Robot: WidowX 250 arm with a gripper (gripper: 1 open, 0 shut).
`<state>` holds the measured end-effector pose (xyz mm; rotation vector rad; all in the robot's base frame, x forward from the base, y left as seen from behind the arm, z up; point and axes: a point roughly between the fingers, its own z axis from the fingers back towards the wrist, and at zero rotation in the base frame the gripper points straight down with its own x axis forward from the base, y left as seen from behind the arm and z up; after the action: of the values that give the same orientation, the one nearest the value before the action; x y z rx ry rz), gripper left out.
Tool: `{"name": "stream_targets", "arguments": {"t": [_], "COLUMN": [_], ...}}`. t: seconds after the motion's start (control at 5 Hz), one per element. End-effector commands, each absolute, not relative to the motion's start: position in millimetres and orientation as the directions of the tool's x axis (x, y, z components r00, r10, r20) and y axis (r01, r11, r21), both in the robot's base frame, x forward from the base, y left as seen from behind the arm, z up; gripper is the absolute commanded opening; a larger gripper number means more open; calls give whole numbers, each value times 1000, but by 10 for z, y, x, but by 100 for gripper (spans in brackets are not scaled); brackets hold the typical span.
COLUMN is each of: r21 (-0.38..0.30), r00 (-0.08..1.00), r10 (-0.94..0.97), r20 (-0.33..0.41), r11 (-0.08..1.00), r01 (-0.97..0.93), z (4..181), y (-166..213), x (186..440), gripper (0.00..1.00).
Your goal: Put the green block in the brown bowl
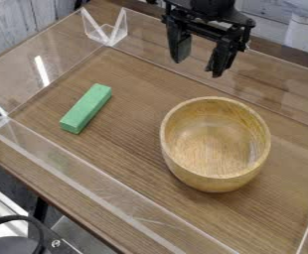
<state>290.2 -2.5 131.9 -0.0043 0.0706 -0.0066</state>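
Note:
The green block [85, 107] lies flat on the wooden tabletop at the left, its long side running diagonally. The brown bowl [217, 142], round and light wood with a thick rim, stands upright at the right and holds nothing. My gripper [200, 55] hangs at the top centre, above the table's far side, its black fingers spread apart and pointing down with nothing between them. It is behind the bowl's far rim and well to the right of the block, touching neither.
Low clear acrylic walls [24, 99] fence the wooden table [130, 149] on all sides. A clear bracket [106, 30] stands at the far left corner. Black cables [24, 238] sit below the front edge.

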Motion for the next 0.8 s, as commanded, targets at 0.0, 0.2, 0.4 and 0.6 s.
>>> {"name": "stream_targets", "arguments": {"t": [0.0, 0.2, 0.4, 0.6], "r21": [-5, -4, -5, -3], "r00": [996, 995, 997, 996], "r10": [-12, 0, 31, 62], "r20": [-94, -96, -67, -56], "r11": [1000, 1000, 999, 998], "r01": [11, 0, -32, -62], "z": [1247, 1269, 1299, 1306], "y": [-9, 151, 425, 806], "x": [2874, 2727, 2486, 2324], "gripper": [100, 100, 100, 100]}}
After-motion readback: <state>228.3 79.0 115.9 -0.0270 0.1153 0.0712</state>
